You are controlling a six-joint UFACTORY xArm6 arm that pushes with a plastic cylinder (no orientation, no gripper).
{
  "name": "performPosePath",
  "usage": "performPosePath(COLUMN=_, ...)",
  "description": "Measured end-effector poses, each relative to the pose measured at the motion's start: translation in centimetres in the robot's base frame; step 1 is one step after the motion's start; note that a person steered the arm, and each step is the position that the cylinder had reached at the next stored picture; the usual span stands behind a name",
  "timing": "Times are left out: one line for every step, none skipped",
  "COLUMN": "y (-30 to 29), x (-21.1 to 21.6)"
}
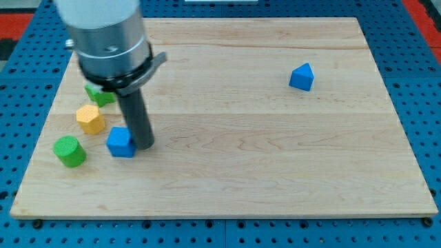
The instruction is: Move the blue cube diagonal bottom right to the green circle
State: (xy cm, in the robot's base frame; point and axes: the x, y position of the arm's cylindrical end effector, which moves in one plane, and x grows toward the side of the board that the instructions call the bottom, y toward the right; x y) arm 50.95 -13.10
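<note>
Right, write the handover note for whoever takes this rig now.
My tip: down on the board, right against the blue cube on its right side in the view.
Blue cube: just to the view's right of the green circle, slightly higher, a small gap between them.
Nearby: yellow block above the circle, another green block partly behind the arm; blue pointed block far off at the view's right.
Done: tip at the cube.
Left: bring the cube to the circle's lower right.

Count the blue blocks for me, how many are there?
2. One blue cube sits near the view's left, just left of my tip. One blue block sits alone at the upper right. The arm could hide another.
</note>
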Motion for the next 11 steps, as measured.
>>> performPosePath(y=1.8, x=-3.0)
performPosePath(y=-0.8, x=-3.6)
performPosePath(y=-0.8, x=0.2)
performPosePath(y=-0.9, x=2.0)
performPosePath(y=-1.3, x=3.0)
performPosePath(y=-0.4, x=0.8)
performPosePath(y=-1.1, x=-2.2)
performPosePath(y=-3.2, x=-1.6)
performPosePath(y=-3.8, x=0.2)
performPosePath(y=-3.4, x=2.5)
performPosePath(y=-3.4, x=4.2)
